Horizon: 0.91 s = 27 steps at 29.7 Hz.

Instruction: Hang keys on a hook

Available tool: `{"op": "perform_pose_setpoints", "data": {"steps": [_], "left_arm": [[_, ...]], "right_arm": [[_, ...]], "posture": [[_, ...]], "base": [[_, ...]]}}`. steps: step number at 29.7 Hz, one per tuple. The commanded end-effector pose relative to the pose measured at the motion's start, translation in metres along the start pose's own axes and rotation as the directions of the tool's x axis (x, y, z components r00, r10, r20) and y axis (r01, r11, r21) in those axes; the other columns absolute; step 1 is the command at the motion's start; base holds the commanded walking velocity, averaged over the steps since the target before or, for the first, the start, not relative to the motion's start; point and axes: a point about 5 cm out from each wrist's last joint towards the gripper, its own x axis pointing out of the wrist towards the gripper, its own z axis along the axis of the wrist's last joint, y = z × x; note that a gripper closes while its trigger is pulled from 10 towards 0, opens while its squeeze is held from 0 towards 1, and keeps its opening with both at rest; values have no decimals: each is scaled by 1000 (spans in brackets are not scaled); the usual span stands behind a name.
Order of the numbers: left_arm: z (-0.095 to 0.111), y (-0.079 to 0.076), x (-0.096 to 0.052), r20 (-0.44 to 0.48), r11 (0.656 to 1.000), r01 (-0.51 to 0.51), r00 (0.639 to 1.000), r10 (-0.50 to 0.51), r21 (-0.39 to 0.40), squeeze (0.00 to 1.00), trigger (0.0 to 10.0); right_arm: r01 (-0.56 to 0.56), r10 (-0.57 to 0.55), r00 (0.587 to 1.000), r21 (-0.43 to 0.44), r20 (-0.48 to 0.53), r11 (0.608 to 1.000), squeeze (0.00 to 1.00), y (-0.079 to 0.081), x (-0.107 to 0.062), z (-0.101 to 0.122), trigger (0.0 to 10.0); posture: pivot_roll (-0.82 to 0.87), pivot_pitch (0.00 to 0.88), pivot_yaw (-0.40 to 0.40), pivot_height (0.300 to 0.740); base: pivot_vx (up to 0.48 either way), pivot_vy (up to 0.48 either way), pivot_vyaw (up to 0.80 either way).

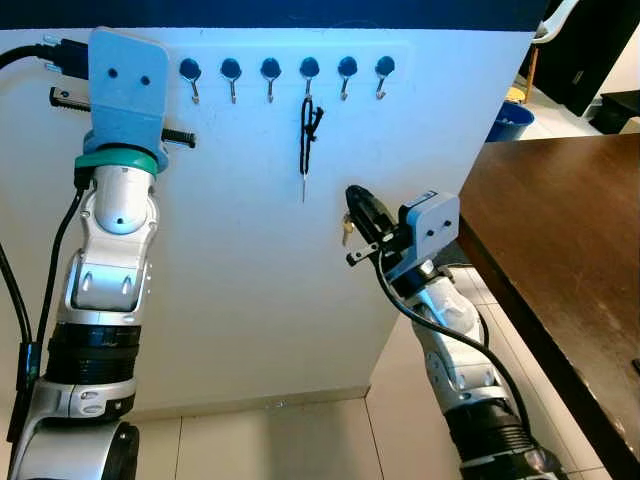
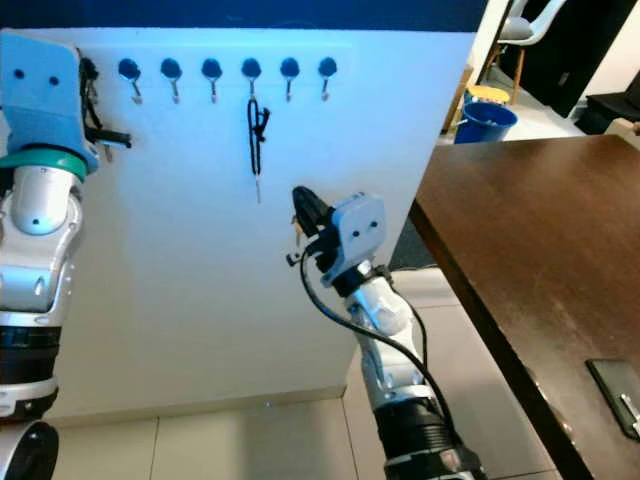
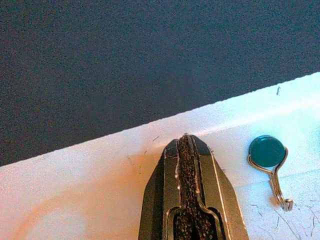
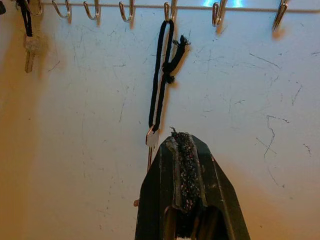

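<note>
Closest to the head camera, the left arm rises beside the white wall, its left gripper (image 3: 186,150) up at the wall's top edge with the fingers pressed together on nothing, just beside a blue-capped hook (image 3: 270,165).

On the white wall (image 1: 240,300) runs a row of hooks (image 1: 290,72), each a blue round cap with a small metal hook under it. One key on a black cord (image 1: 309,135) hangs from the fourth hook counted from the left arm's side: the cord is a long thin loop with a frayed knot near its top, and a slim silvery key (image 1: 304,185) dangles at its lower end, flat against the wall. A second key on a dark cord (image 4: 27,35) hangs farther along the row, toward the left arm.

Below and to the right of the hanging cord, the right gripper (image 1: 357,212) points up at the wall, its fingers closed together; something small and brassy (image 1: 347,232) shows just beside them, too small to tell.

Right of the wall stands a dark brown surface (image 1: 560,230), and beyond it a blue bin (image 1: 510,120) on the tiled floor (image 1: 300,440).
</note>
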Motion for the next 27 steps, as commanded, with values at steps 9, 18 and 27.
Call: {"op": "perform_pose_setpoints", "data": {"steps": [9, 18, 27], "left_arm": [[9, 6, 2, 43, 1000, -30, 999, 30, 1, 0, 10000], [13, 11, -2, 74, 999, -35, 997, 34, 9, 0, 10000], [11, 6, -6, 75, 1000, -14, 997, 14, -6, 0, 10000]], "right_arm": [[-15, 15, 1000, -6, 3, 1000, 0, 2, 2, -1, 10000], [-16, 16, 1000, -7, -4, 1000, 0, 1, 2, -3, 10000], [-15, 15, 1000, -6, -7, 1000, 0, -1, 3, -5, 10000]], "posture": [[94, 76, 66, 740], [98, 56, 52, 740], [93, 26, 44, 740]], "base": [[0, 0, 0], [0, 0, 0], [0, 0, 0]]}}
